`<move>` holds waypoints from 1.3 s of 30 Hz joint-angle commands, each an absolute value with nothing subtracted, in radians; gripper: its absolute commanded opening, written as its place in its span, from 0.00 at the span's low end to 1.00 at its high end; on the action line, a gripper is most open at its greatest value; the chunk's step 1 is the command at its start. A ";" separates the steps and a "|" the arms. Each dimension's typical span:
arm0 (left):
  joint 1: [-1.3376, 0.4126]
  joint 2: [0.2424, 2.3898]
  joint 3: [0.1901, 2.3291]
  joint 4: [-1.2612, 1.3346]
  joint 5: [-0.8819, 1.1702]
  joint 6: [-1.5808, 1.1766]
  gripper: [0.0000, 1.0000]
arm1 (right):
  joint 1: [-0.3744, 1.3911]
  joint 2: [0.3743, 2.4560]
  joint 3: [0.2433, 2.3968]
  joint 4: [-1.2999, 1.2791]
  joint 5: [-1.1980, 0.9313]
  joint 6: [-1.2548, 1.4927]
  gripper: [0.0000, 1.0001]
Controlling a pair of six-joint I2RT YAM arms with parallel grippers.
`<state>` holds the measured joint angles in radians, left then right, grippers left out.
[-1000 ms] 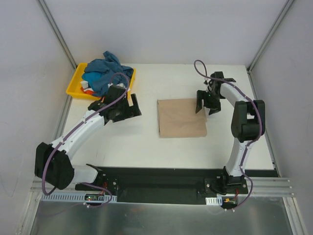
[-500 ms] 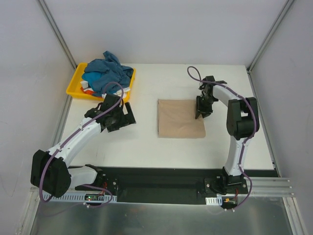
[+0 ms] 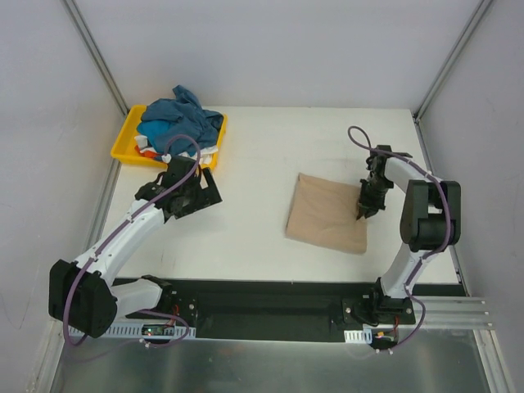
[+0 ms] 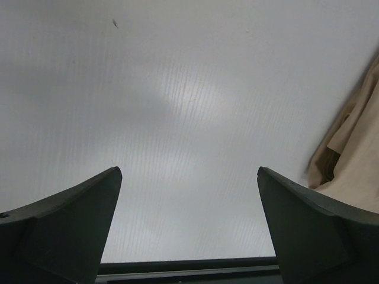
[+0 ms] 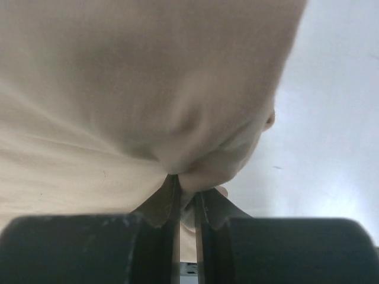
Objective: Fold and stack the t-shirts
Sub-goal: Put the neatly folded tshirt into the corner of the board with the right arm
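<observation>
**Top external view.** The beige-tan t-shirt (image 3: 326, 223) lies folded in a rough rectangle on the table (image 3: 254, 155), right of centre and slightly askew to the table's edges. The right arm (image 3: 427, 214) reaches in from the right. Its jaws sit on the shirt's right edge, towards the upper corner (their gap cannot be judged from this height). The left arm (image 3: 123, 233) runs up the left side of the frame. Its jaws are over bare table left of centre, just below the yellow tray (image 3: 123, 141). The tray sits in the upper left corner of the table and holds a heaped teal-blue t-shirt (image 3: 176, 119). Scraps of white and orange-red cloth (image 3: 146, 148) show at the heap's lower left. The folded shirt and the tray are well apart.

**Left wrist view.** The left jaws are spread wide, one finger at the lower left of the frame and the other at the lower right, with nothing between them. Bare white table fills most of the frame. A bunched edge of the beige-tan t-shirt shows at the right edge, clear of both fingers.

**Right wrist view.** The right jaws are closed almost to touching at bottom centre, with a fold of the beige-tan t-shirt pinched between them. The cloth puckers towards the pinch and fills the upper and left parts of the frame. Bare table shows at the right.
</observation>
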<state>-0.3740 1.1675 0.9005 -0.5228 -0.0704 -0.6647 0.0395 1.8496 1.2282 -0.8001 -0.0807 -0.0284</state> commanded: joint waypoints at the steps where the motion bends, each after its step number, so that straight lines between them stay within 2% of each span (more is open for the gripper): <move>1: -0.357 1.170 0.910 -0.535 -0.106 -0.638 0.99 | -0.052 1.760 1.167 -0.894 0.060 -0.109 0.02; 11: -0.313 1.207 0.928 -0.509 -0.089 -0.604 0.99 | -0.166 1.764 1.153 -0.974 0.359 -0.250 0.01; 22: -0.215 1.184 0.920 -0.453 -0.075 -0.577 0.99 | -0.325 1.931 1.391 -0.919 0.601 -0.480 0.04; 28: -0.181 1.203 0.928 -0.445 -0.064 -0.578 0.99 | -0.365 1.960 1.454 -0.924 0.568 -0.494 0.05; 32: -0.175 1.210 0.943 -0.445 -0.058 -0.577 0.99 | -0.377 1.974 1.459 -0.917 0.589 -0.511 0.14; 36: -0.173 1.197 0.945 -0.445 -0.043 -0.581 0.99 | -0.380 1.951 1.450 -0.920 0.520 -0.485 0.23; 37: -0.175 1.190 0.943 -0.446 -0.041 -0.583 0.99 | -0.380 1.944 1.448 -0.925 0.499 -0.476 0.28; 38: -0.175 1.180 0.943 -0.446 -0.038 -0.583 0.99 | -0.380 1.933 1.447 -0.931 0.491 -0.459 0.43; 39: -0.173 1.174 0.945 -0.445 -0.037 -0.584 0.99 | -0.380 1.927 1.448 -0.934 0.486 -0.454 0.51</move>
